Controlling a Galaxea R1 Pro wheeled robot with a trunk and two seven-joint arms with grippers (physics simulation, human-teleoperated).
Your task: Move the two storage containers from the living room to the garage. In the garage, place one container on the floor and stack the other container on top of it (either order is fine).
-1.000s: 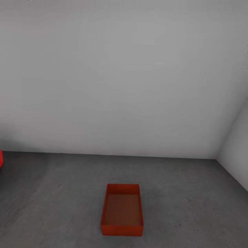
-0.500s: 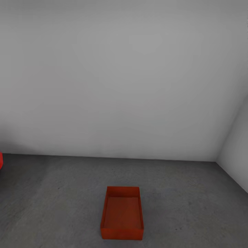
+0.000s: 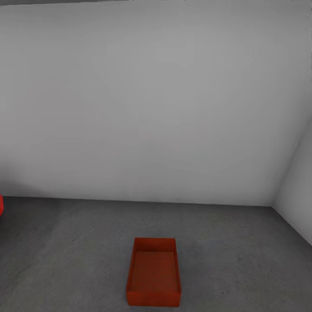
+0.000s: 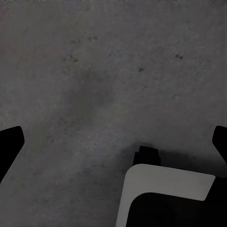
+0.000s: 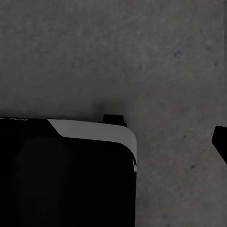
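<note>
One red-orange bin (image 3: pixel 154 273) is sitting open side up on the grey concrete floor (image 3: pixel 242 242) of the garage, ahead of the robot and well short of the white wall (image 3: pixel 156 108); a sliver of something red (image 3: pixel 1 204) is showing far to the left. The bin is looking stiff, light and thin-walled, probably smooth, so pinching a long wall near its middle seems the safest hold. The left gripper (image 4: pixel 113 142) is hanging spread wide over bare floor, nothing between its dark fingertips (image 4: pixel 9 142). Of the right gripper, just one fingertip (image 5: pixel 220 139) is showing, so I cannot tell its spread. Compared with a second ago, the bin is sitting slightly lower in the head view: the camera is shifting, not the bin.
</note>
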